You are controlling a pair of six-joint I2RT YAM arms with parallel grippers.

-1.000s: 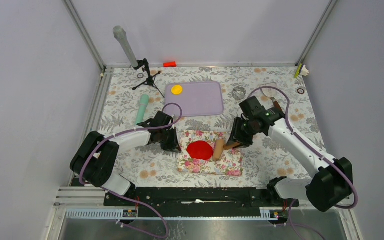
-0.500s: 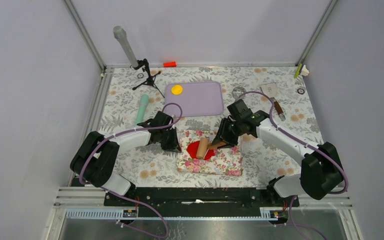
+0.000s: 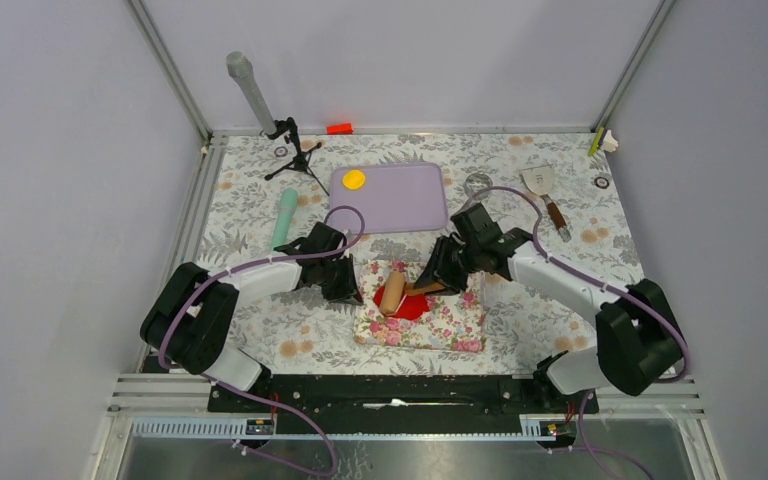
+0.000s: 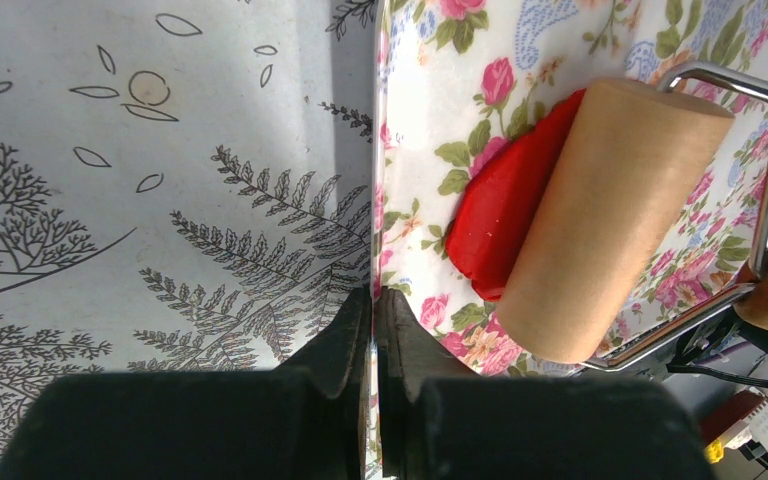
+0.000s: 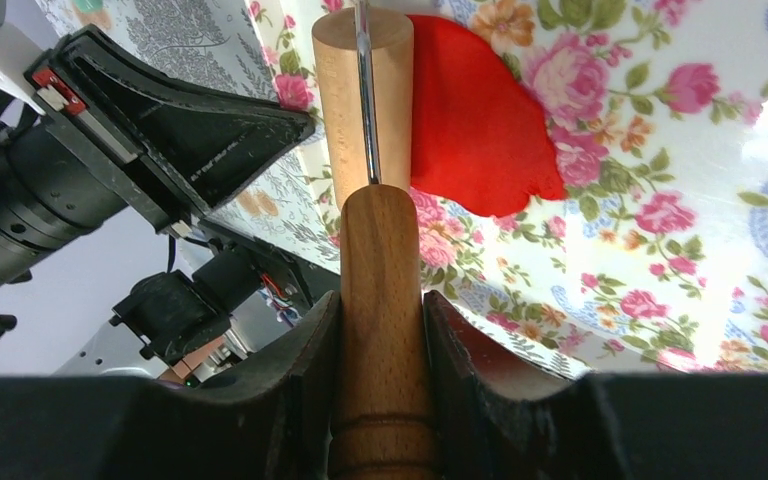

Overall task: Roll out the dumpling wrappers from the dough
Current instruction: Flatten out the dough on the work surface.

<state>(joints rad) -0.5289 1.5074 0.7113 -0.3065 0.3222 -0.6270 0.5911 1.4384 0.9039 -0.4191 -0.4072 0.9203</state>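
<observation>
My right gripper [image 5: 380, 310] clamps the roller handle [image 5: 380, 250], left gripper [image 4: 373, 312] pinches floral mat [image 4: 430, 120]; I'd press evenly across the dough [image 4: 500, 225].

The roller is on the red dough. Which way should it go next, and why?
Probably draw the roller rightward across the dough. The right tool grips its handle, it sits on the dough's left part, and the wider red patch lies bare to its right. The left tool pinches the edge of the floral mat, so the mat should hold.
</observation>
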